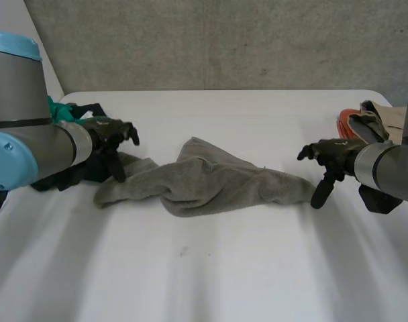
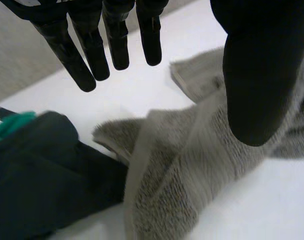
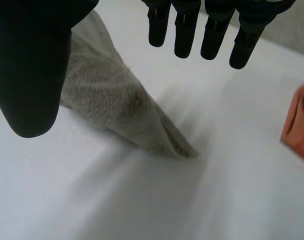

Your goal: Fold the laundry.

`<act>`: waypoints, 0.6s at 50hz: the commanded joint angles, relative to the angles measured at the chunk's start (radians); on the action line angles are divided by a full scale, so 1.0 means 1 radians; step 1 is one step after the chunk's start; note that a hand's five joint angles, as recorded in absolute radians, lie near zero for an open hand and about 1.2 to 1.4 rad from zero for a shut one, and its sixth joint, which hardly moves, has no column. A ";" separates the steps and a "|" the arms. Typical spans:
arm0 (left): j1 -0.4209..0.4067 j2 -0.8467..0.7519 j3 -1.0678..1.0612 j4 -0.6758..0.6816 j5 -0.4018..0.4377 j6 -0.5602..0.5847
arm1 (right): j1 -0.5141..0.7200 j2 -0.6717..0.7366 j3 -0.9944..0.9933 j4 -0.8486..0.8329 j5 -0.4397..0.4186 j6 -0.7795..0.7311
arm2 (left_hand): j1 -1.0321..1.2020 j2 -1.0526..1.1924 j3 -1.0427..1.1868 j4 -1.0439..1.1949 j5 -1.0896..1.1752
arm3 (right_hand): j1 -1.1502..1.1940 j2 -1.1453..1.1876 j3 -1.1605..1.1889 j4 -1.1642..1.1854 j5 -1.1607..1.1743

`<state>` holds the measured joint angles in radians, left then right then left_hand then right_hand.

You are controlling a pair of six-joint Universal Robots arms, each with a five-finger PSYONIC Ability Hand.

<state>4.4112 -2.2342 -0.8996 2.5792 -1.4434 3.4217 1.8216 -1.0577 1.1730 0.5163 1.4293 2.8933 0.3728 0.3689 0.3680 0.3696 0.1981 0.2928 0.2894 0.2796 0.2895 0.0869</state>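
A grey towel [image 1: 204, 181] lies crumpled in a long heap across the middle of the white table [image 1: 211, 268]. My left hand [image 1: 110, 137] hovers just above the towel's left end [image 2: 177, 165], fingers [image 2: 92, 50] straight and spread, holding nothing. My right hand [image 1: 328, 157] hangs beside the towel's right tip [image 3: 157, 135], fingers [image 3: 212, 35] straight and apart from the thumb [image 3: 32, 75], empty. The towel's pointed right corner rests flat on the table near the right thumb.
A dark garment with a green piece [image 2: 37, 175] lies against the towel's left end, under my left arm [image 1: 29, 134]. Tan and orange clothes [image 1: 365, 121] are piled at the table's right edge; an orange piece [image 3: 299, 125] lies beyond the right fingertips.
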 commanded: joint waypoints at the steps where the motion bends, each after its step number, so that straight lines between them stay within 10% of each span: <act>1: 0.001 -0.105 0.079 -0.105 0.014 0.050 | -0.007 0.111 -0.059 -0.018 0.013 0.067 | 0.152 0.156 0.157 0.155 0.152 | 0.108 0.111 0.121 0.111 0.139; 9: -0.032 -0.174 0.093 -0.080 -0.015 0.065 | 0.022 0.199 -0.095 -0.071 0.045 0.101 | 0.196 0.200 0.200 0.199 0.196 | 0.202 0.205 0.215 0.205 0.233; 14: -0.047 -0.176 0.096 -0.067 -0.026 0.064 | 0.039 0.235 -0.095 -0.143 0.077 0.100 | 1.023 1.027 1.028 1.026 1.023 | 0.685 0.688 0.698 0.688 0.716; 17: -0.049 -0.125 0.087 -0.042 -0.052 0.048 | 0.041 0.234 -0.092 -0.183 0.095 0.096 | 1.023 1.027 1.028 1.027 1.024 | 1.102 1.105 1.115 1.105 1.133; 30: -0.047 0.254 0.057 -0.011 -0.103 -0.013 | -0.028 -0.119 -0.121 -0.203 0.030 -0.152 | 1.023 1.027 1.028 1.027 1.024 | 1.103 1.107 1.117 1.107 1.135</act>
<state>4.3593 -2.1251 -0.8569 2.5674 -1.5488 3.4252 1.8225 -0.9964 1.0786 0.3116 1.5127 2.8897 1.1369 1.1931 1.1820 1.1931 0.9767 1.1344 1.1741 1.1849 1.1937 0.9905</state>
